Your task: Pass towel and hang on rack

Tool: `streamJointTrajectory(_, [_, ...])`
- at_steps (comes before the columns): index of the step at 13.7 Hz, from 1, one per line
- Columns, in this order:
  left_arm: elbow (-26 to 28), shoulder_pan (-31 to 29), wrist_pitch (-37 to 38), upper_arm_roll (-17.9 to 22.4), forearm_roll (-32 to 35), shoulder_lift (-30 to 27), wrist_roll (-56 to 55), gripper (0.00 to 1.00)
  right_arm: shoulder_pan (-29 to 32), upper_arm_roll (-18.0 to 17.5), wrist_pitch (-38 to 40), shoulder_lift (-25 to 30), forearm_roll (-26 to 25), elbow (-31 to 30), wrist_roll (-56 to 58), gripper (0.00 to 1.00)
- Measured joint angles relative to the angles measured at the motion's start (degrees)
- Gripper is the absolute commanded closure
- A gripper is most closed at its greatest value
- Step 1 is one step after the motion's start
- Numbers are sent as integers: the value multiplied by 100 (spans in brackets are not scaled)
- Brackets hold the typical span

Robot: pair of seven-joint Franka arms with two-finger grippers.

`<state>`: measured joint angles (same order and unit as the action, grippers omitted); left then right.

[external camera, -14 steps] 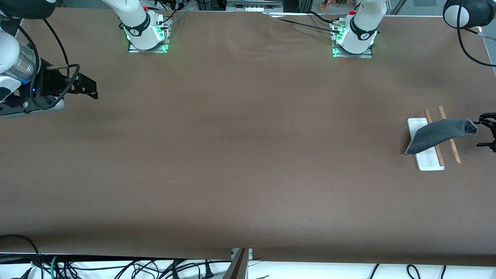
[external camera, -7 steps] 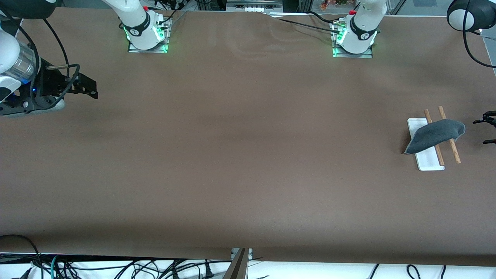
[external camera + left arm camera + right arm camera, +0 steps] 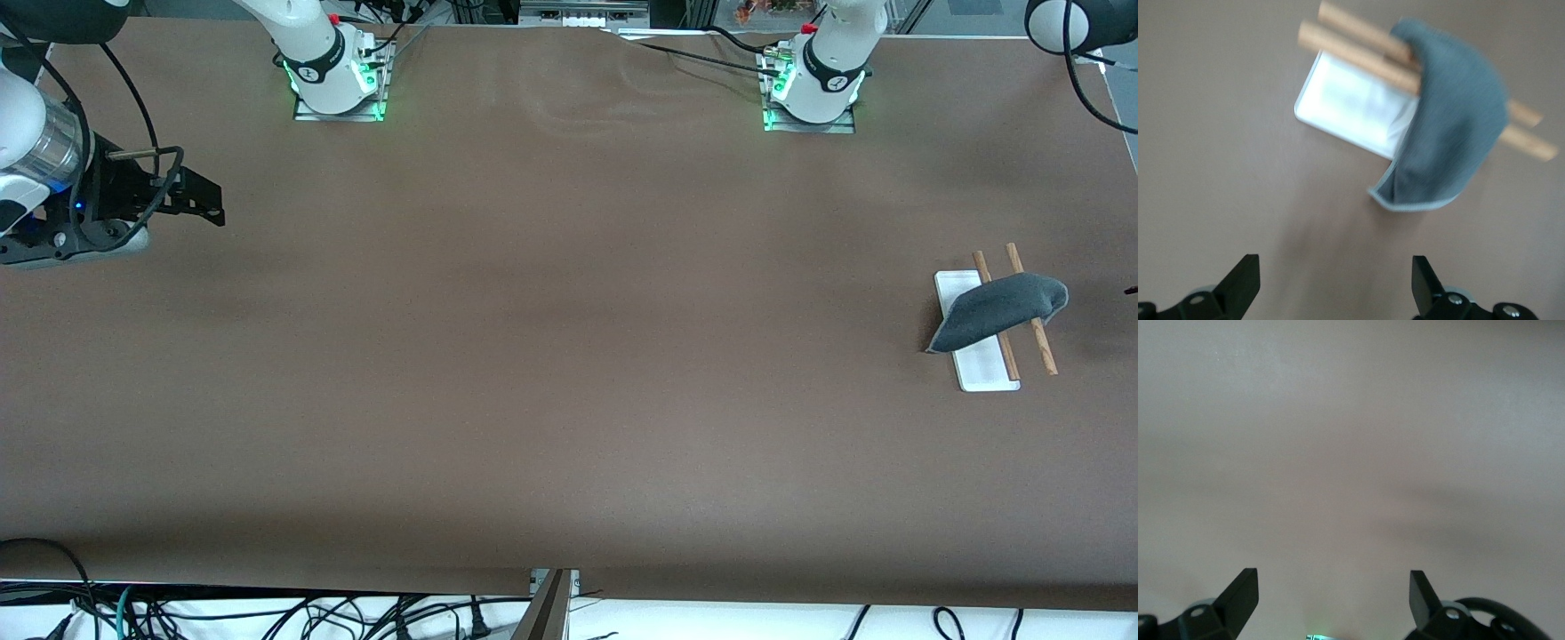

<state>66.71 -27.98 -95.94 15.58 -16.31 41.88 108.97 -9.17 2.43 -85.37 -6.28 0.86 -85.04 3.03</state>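
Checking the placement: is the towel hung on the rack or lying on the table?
Hung. The towel drapes over both rods of the rack, free of any gripper.

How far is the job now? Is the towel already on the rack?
Nearly done. The towel hangs over the two rods of the rack, one corner reaching the table. Nothing is in hand: the left gripper is open over bare table beside the rack; the right gripper waits, open, at its end. Only adjusting the towel and parking the arms seem left.
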Motion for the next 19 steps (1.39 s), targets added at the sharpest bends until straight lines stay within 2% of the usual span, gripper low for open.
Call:
streamJointTrajectory(2, [-3,353,458,-6,254,-480,-428,0,0,0,2,0,0,0,0,0])
streamJointTrajectory(5, [4,1084,979,-18,522,-941,-1673,0,0,-3,3,0,0,0,0,0])
streamJointTrajectory(10, [18,2175,1391,-47,546,-1100,-3779,0,0,-4,5,0,0,0,0,0])
streamJointTrajectory(14, [42,2669,1504,-73,547,-1302,-5095,0,0,-5,6,0,0,0,0,0])
streamJointTrajectory(17, [465,2727,1539,-529,583,-1869,-7272,0,-1,-5,8,0,0,0,0,0])
streamJointTrajectory(19, [980,2701,1322,-1065,1124,-2345,-8261,0,0,-5,10,0,0,0,0,0])
